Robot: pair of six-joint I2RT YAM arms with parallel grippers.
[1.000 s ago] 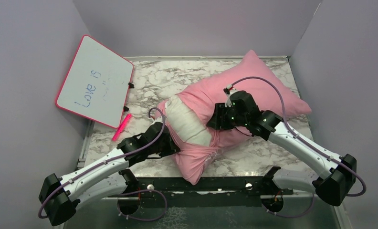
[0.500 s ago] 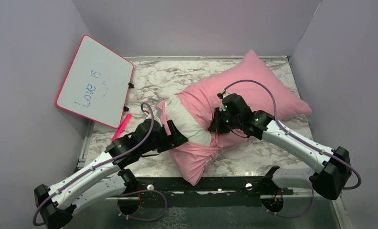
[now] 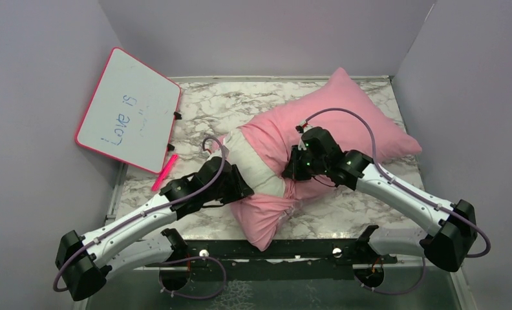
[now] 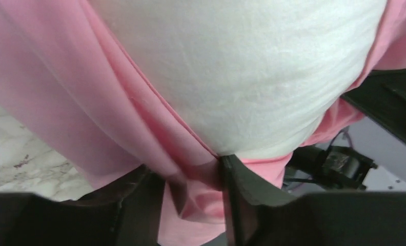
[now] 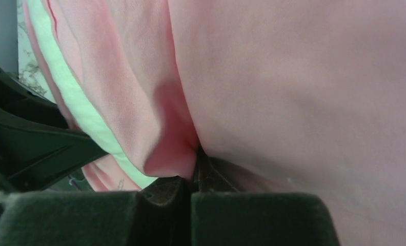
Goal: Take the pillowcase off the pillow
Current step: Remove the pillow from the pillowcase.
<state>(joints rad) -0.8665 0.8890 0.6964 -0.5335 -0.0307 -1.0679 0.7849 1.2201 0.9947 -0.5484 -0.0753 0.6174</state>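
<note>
Left pincer is gripping a bunched fold of pillowcase, with the pillow bulging just above it. Right pincer is squeezing pillowcase tight, the exposed pillow lying to its left on the table.

pillowcase fold pinched, fingers together — pillow leftward

You've got thin pink cloth on the pillowcase: matt, smooth w/ soft creases. Pillow is white cloth, slightly ribbed weave. Fingers look like matt black plastic. Tabletop: marble-look, faint sheen.
</note>
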